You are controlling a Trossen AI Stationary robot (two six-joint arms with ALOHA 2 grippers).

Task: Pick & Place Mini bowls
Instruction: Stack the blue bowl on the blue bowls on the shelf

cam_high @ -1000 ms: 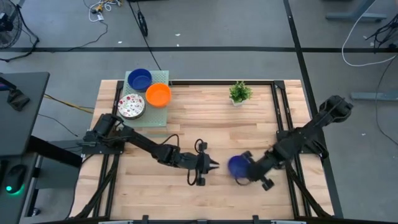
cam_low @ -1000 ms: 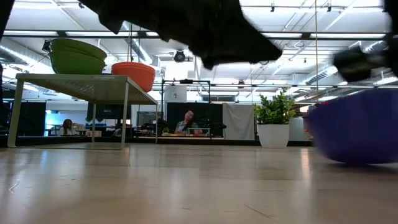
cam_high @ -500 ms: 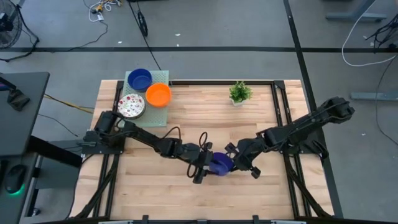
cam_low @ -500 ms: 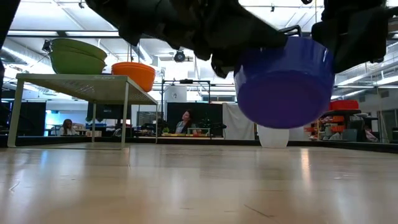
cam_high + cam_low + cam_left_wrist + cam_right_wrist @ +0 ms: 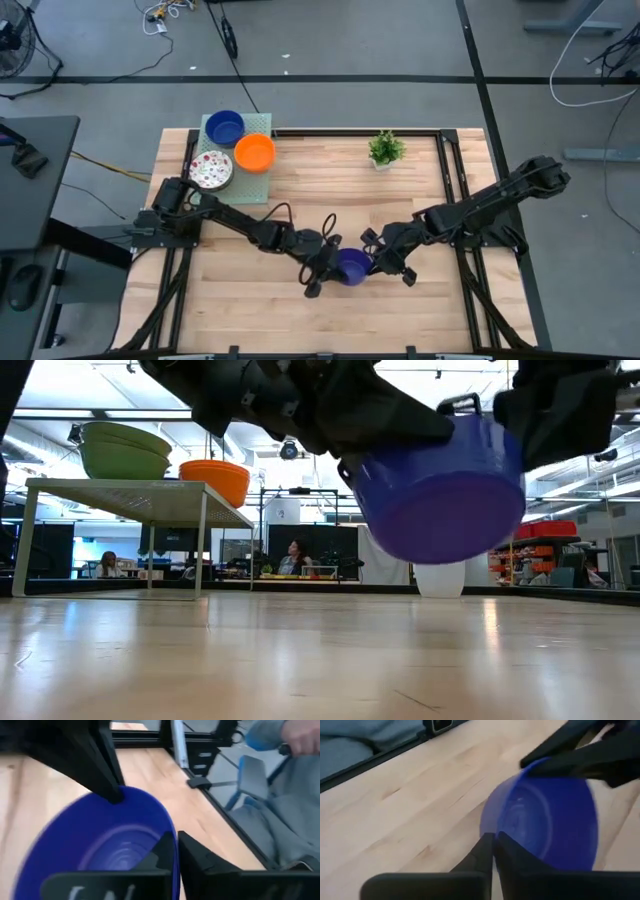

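The blue bowl (image 5: 435, 495) hangs clear of the table (image 5: 300, 660) in the low view, right of centre, tilted, with both grippers on it. In the high view it sits low in the middle of the frame (image 5: 351, 266), pinched from both sides. The left gripper (image 5: 327, 268) is clamped on one side of the rim; its wrist view shows a finger inside the wall and one outside. The right gripper (image 5: 378, 262) pinches the opposite rim the same way.

The bowl looks light, stiff and smooth, likely plastic: thin enough for a rim pinch, slick enough to swing or slip if held at one point only. The rim is the sensible hold.

Half a second earlier the bowl hung more level with the left jaws wide around it; now they have closed on it. A second ago the right gripper alone had it, near the table's right side.

Far, upper left in the high view, three more bowls wait: speckled (image 5: 211, 172), orange (image 5: 255, 152), blue (image 5: 225, 127).
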